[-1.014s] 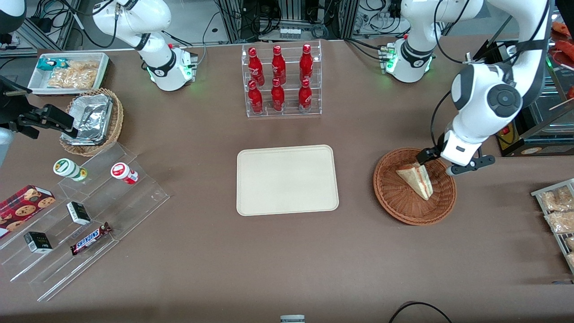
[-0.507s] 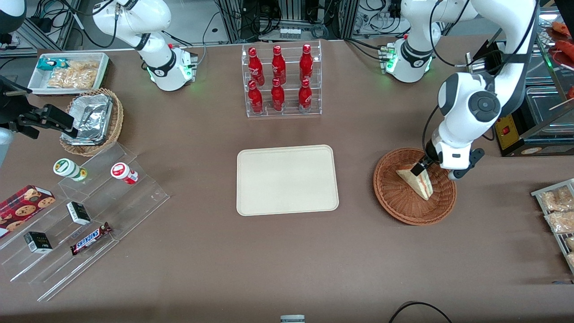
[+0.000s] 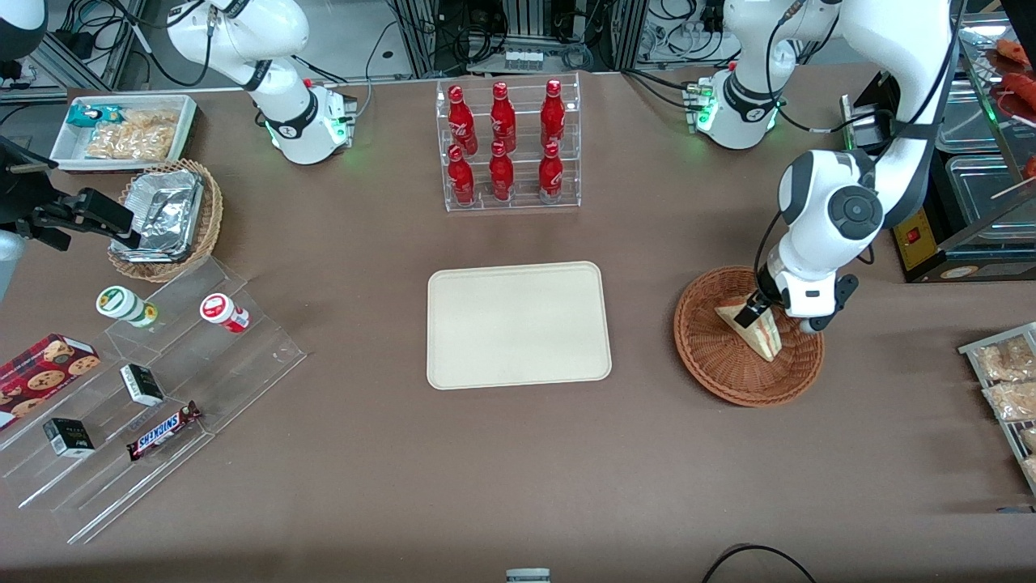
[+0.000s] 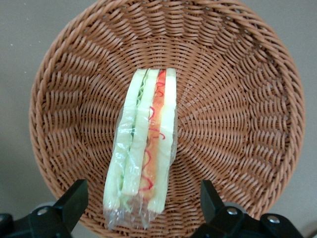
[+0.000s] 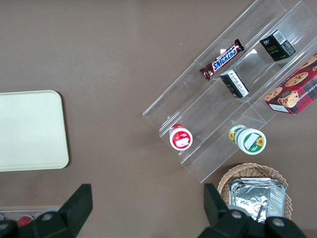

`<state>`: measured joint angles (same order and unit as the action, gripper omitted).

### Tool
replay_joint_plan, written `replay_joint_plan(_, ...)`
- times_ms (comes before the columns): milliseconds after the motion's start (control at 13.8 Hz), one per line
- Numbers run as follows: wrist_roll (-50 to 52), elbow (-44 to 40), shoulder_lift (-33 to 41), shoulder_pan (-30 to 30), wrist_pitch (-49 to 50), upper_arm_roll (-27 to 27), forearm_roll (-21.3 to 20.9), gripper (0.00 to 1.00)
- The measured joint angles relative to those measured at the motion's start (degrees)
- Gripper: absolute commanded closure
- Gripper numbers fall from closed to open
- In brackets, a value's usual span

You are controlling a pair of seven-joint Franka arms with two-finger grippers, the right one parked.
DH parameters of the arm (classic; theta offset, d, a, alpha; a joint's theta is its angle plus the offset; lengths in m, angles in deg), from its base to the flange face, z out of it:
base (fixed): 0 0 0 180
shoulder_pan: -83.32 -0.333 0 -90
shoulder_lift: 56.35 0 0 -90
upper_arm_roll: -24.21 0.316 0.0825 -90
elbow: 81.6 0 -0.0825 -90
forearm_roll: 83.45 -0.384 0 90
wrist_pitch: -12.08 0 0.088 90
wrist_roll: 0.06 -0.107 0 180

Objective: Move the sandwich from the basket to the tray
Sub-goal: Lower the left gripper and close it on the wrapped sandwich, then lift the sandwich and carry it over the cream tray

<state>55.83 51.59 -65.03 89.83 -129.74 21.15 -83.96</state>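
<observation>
gripper (image 3: 767, 317): dropped lower since a second ago, open, straddling sandwich (image 4: 142, 168)
basket (image 3: 712, 368): sandwich inside, grab's next
tray (image 3: 518, 324): 9 o'clock of basket

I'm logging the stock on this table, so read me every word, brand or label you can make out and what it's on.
"SNICKERS": on the brown candy bar on the clear acrylic stepped stand.
Red bottles, small black boxes, red cookie box, round-lidded jars: print too small to read.
Triangular wrapped sandwich, round reddish-brown wicker basket, cream rectangular tray: no text.
The left arm's hand is open, straddling the sandwich.
</observation>
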Motion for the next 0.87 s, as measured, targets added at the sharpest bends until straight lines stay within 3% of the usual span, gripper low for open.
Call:
replay_joint_plan(145,0.1,0.0,-1.8,0.0,-1.4,0.1,0.0,0.02)
replay_joint_plan(217,0.1,0.0,-2.5,0.0,-1.7,0.1,0.0,0.21)
replay_joint_plan(290,0.1,0.0,-3.0,0.0,-2.0,0.1,0.0,0.62)
replay_joint_plan(362,0.1,0.0,-3.3,0.0,-2.0,0.1,0.0,0.87)
replay_joint_plan(507,-0.4,0.0,-3.3,0.0,-2.0,0.1,0.0,0.93)
replay_joint_plan(870,-9.0,-1.8,-2.4,0.0,4.2,0.1,-0.1,0.93)
